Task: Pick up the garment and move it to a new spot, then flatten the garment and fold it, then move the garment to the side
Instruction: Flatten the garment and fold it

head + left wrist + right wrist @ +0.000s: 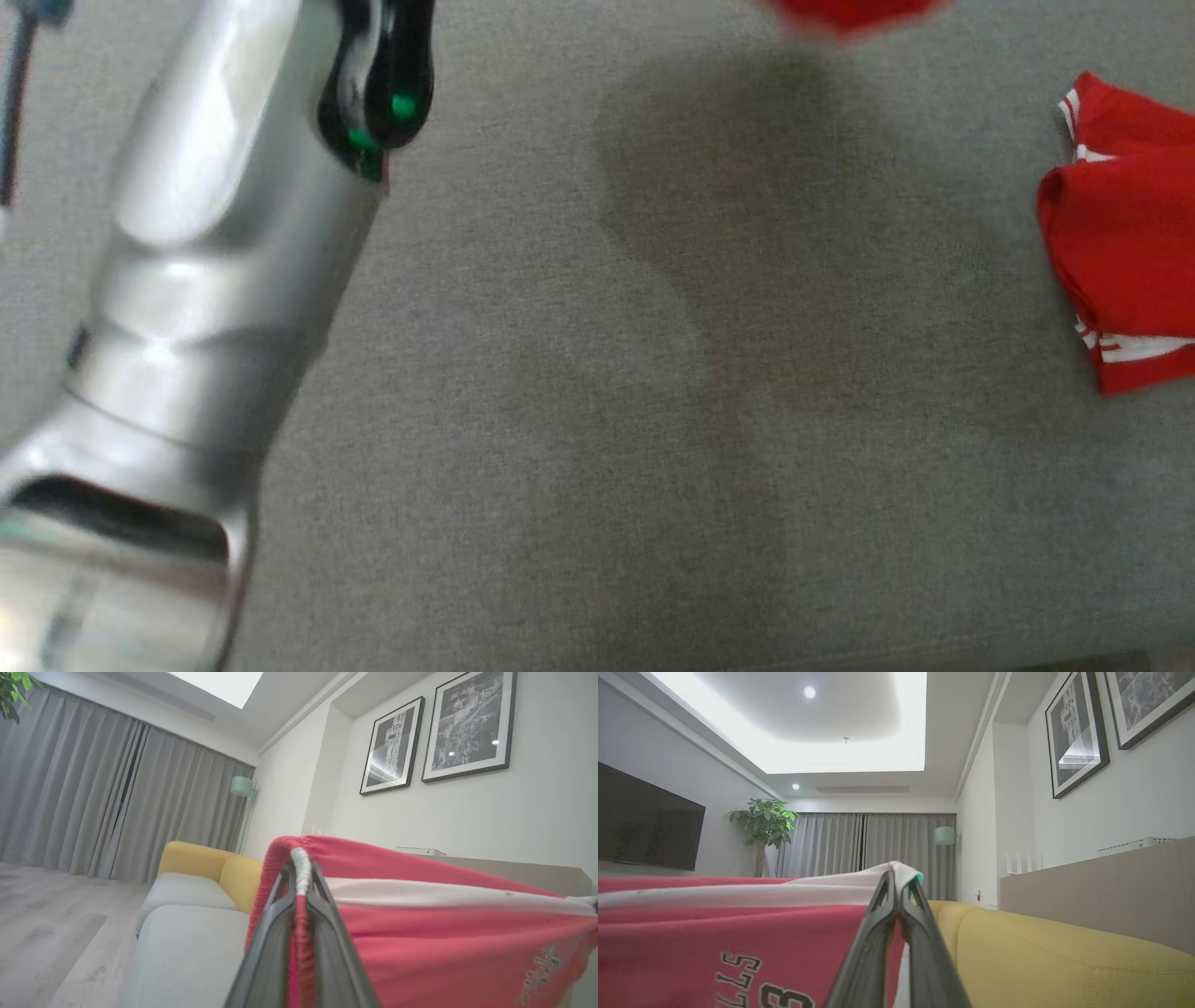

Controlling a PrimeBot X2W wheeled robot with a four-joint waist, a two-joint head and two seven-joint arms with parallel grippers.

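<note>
The left gripper (pixel 301 870) is pinching the garment (pixel 444 938) by its ribbed edge: the two dark fingers (pixel 268 952) are pressing together at their tips, with a red and white roll of fabric squeezed between them and curling over the top. From those fingertips the red cloth is stretching away to the right, a white band running along it just below the upper hem and some small lettering showing at the far lower right. Left of the fingers a grey seat cushion (pixel 187 947) and a yellow sofa (pixel 205 863) are lying lower down, with grey curtains (pixel 93 798) beyond. The right gripper (pixel 899 882) is likewise clamping the cloth, its fingertips closing on a white corner with a dab of teal, and the material is spreading to the left of them, taut and roughly level, black block lettering sitting low beside the left finger. Right of these fingers the yellow sofa back is filling the lower corner. In the head view the left forearm (pixel 205 280) is rising across the grey surface (pixel 653 420), a blurred red patch (pixel 850 11) is hanging at the top edge, and another folded red cloth (pixel 1130 252) with white stripes is resting on the surface at the far right.
</note>
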